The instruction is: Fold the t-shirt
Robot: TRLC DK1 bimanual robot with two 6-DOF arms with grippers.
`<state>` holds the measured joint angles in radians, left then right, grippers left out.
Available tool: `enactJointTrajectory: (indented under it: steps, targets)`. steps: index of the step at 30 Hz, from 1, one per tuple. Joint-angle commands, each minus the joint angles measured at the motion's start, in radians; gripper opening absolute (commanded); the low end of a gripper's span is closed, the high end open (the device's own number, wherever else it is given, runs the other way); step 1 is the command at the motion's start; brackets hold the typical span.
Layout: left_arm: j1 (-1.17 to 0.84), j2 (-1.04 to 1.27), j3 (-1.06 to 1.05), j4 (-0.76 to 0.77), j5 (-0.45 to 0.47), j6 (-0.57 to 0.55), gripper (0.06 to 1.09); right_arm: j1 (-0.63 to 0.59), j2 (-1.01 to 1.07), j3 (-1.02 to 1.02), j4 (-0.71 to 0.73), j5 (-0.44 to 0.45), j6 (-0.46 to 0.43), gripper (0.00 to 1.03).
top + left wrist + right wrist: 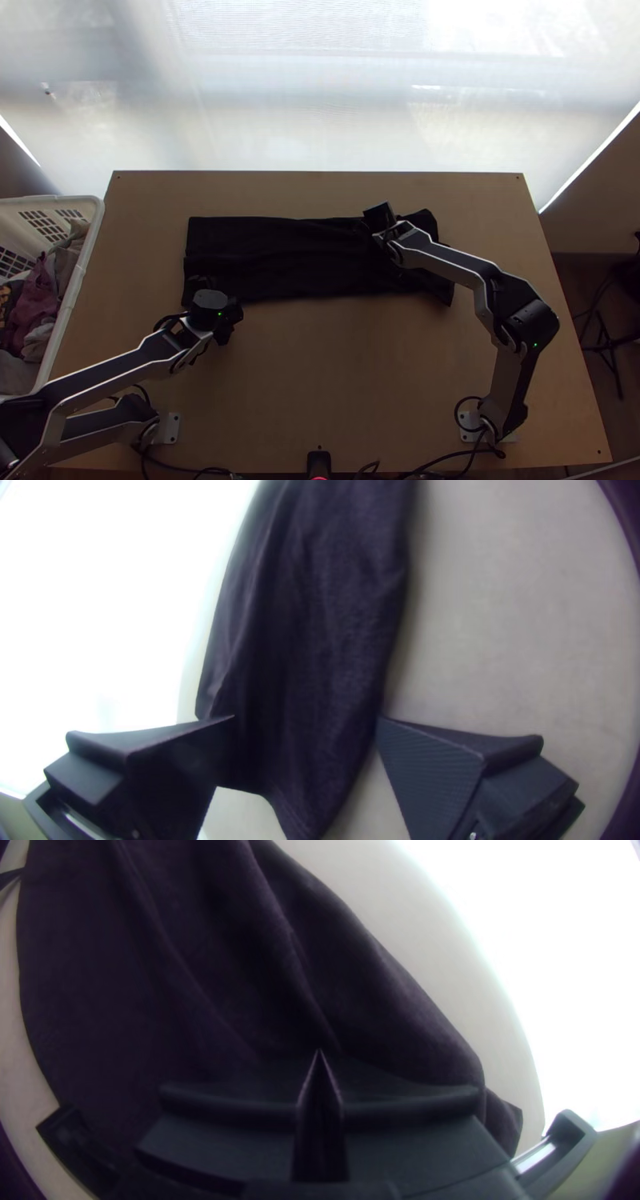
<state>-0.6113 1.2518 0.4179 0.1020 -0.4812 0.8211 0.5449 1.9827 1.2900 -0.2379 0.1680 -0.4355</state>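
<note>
The black t-shirt (296,256) lies as a long, creased strip across the table, its right end uneven. My left gripper (230,314) is at the strip's near left corner in the top view. In the left wrist view, the left gripper (305,720) stands open, with t-shirt cloth (320,613) showing between and beyond its fingers. Over the right part of the cloth is my right gripper (378,216). From the right wrist, the right gripper (320,1052) is shut on the t-shirt (200,940), at a place where creases meet.
A white basket (90,240) holding mixed cloths stands beside the table's left edge. Bare wood (320,360) lies between the t-shirt and the near edge, where a small black device (318,462) and cables are. A bright window runs behind the table.
</note>
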Motion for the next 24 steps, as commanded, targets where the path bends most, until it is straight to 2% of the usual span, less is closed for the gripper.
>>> enactJointTrajectory:
  steps: [1,6,15,24]
  targets:
    - [0.061,0.008,-0.004,0.096,-0.019,0.046,1.04,-0.014,0.027,-0.012,0.025,-0.002,0.000,0.03]
    - [0.122,0.006,-0.008,0.154,-0.017,0.093,1.04,-0.008,0.019,-0.035,0.032,-0.004,0.006,0.03]
    - [0.087,0.100,-0.019,0.191,-0.007,0.075,1.04,0.013,0.018,-0.044,0.032,-0.010,0.023,0.03]
    - [0.021,-0.003,-0.018,0.016,0.115,0.050,1.04,0.009,0.016,-0.052,0.045,-0.012,0.018,0.03]
